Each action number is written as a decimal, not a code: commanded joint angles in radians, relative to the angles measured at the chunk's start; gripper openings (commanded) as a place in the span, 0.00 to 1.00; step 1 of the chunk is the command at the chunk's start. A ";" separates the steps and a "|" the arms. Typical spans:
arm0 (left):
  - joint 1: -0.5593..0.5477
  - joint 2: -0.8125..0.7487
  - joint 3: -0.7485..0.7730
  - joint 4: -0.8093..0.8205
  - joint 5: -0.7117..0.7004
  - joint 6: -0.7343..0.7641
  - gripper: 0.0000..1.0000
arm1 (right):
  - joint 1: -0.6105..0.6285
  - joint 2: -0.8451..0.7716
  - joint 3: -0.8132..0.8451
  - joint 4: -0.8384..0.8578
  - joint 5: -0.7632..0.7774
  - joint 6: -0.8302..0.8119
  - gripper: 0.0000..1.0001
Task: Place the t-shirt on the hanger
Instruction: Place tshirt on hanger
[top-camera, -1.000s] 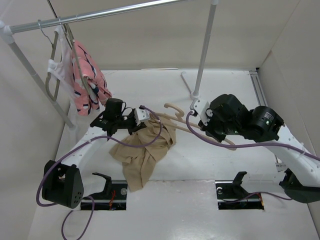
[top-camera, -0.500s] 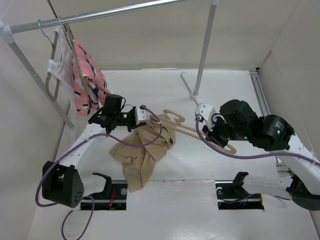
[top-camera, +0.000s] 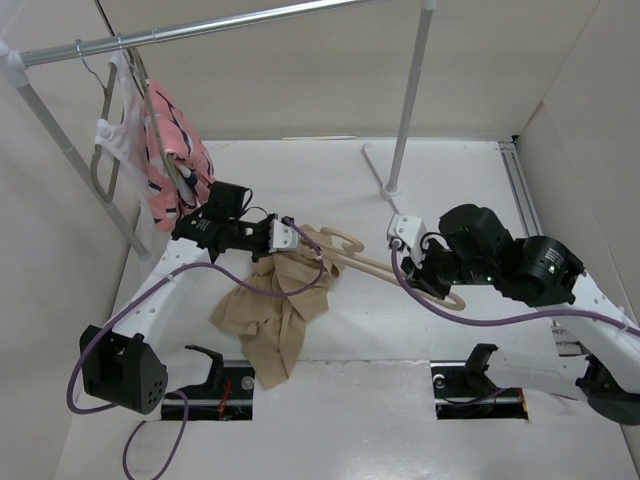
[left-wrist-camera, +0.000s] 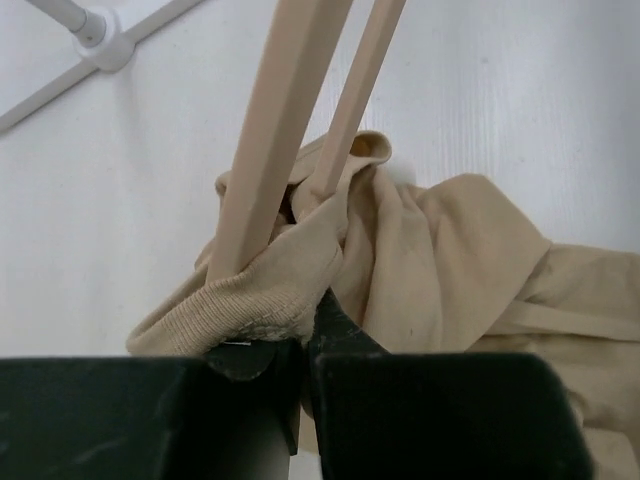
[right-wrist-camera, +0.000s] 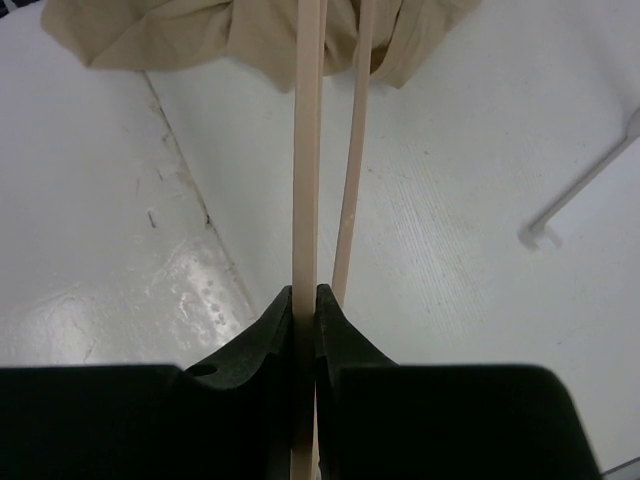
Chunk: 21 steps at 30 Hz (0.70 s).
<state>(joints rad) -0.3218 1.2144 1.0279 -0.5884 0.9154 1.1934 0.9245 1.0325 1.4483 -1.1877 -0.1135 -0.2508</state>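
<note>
The tan t-shirt hangs crumpled from my left gripper down onto the table. The left gripper is shut on the shirt's ribbed collar. The pale peach hanger runs from the collar to my right gripper, held above the table. Its two bars pass into the collar opening in the left wrist view. The right gripper is shut on one hanger bar. The shirt lies at the far end of the hanger. The hanger's end inside the shirt is hidden.
A clothes rack has a rail at the back left and a pole at the back middle, with a foot on the table. A pink patterned garment and a white one hang on grey hangers. Walls close in both sides.
The left gripper has moved up with the collar, lifting part of the shirt. The right arm has carried the hanger slightly nearer, its hook end now in the collar.
</note>
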 joint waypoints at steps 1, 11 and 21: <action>-0.006 -0.009 0.046 -0.057 -0.085 0.095 0.00 | 0.016 -0.055 0.006 0.074 -0.084 -0.011 0.00; 0.003 -0.029 0.046 0.068 -0.167 0.012 0.05 | 0.016 -0.048 -0.072 0.056 -0.173 0.016 0.00; 0.003 -0.081 0.017 -0.068 -0.050 0.196 0.11 | 0.016 -0.020 -0.092 0.098 -0.141 -0.005 0.00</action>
<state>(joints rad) -0.3225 1.1610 1.0313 -0.6189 0.7773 1.2922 0.9245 1.0073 1.3563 -1.1511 -0.1833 -0.2298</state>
